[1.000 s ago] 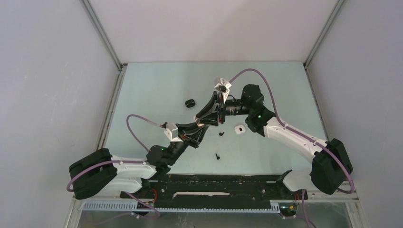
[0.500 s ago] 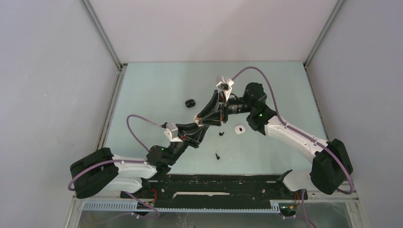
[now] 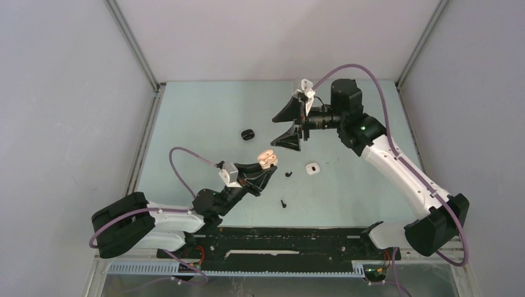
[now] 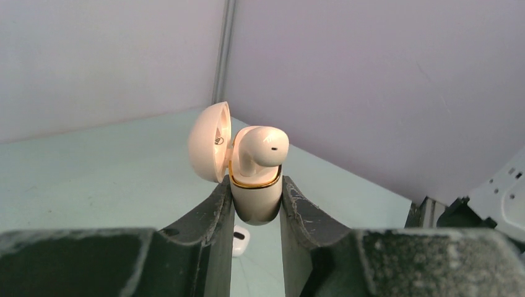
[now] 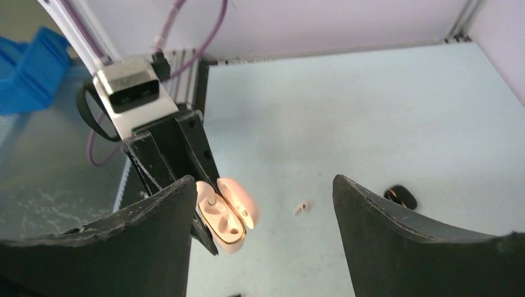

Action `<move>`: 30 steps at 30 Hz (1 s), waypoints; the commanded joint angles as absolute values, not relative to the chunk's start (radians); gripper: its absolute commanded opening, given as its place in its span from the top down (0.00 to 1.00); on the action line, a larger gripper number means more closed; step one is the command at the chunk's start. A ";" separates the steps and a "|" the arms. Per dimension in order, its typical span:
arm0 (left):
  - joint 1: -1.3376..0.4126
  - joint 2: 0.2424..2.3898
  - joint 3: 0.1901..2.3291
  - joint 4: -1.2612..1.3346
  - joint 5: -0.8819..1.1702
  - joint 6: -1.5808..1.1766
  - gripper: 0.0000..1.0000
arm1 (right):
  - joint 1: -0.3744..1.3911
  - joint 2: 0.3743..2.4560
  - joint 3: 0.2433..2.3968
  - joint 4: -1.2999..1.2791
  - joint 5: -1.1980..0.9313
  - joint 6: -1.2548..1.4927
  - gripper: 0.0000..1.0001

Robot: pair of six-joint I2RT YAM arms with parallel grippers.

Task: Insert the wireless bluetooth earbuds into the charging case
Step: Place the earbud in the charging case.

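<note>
My left gripper (image 3: 267,164) (image 4: 255,187) is shut on the base of a cream charging case (image 3: 267,159) (image 4: 255,201) with a gold rim, held above the table. Its lid (image 4: 209,142) stands open. A pale earbud (image 4: 264,147) sits in the case, its head sticking up. My right gripper (image 3: 274,131) (image 5: 263,182) is open and empty, raised up and to the right of the case (image 5: 224,215). Two black earbuds (image 3: 288,174) (image 3: 283,203) lie on the table. The right wrist view shows a pale earbud (image 5: 301,208) lying loose on the table.
A black case (image 3: 248,134) (image 5: 401,197) lies left of my right gripper. A white case (image 3: 312,167) (image 4: 240,240) sits on the table right of my left gripper. Grey walls close in the table on three sides.
My right gripper has opened wide and drawn back up and to the right, away from the case. My left gripper still holds the case, shifted slightly.
</note>
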State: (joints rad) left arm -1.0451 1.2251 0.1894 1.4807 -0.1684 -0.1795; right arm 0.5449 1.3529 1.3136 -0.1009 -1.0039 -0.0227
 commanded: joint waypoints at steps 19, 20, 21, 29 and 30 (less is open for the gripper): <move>-1.048 1.095 0.230 1.118 0.081 -0.012 1.00 | 0.745 1.358 1.377 -0.739 -0.774 -0.491 0.15; -1.049 1.094 0.230 1.116 0.088 -0.012 1.00 | 0.744 1.359 1.377 -0.742 -0.771 -0.496 0.15; -1.049 1.092 0.232 1.113 0.098 -0.012 1.00 | 0.744 1.364 1.377 -0.744 -0.769 -0.498 0.15; -1.050 1.085 0.233 1.102 0.138 -0.012 1.00 | 0.744 1.402 1.377 -0.758 -0.770 -0.515 0.16; -1.051 1.082 0.231 1.099 0.140 -0.012 1.00 | 0.744 1.408 1.376 -0.763 -0.774 -0.520 0.17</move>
State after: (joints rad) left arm -1.0451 1.1107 0.1913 1.0836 0.1085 -0.0406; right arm 0.7403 1.3895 1.3750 -0.7460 -0.7742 -0.4908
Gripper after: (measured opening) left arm 0.305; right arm 0.843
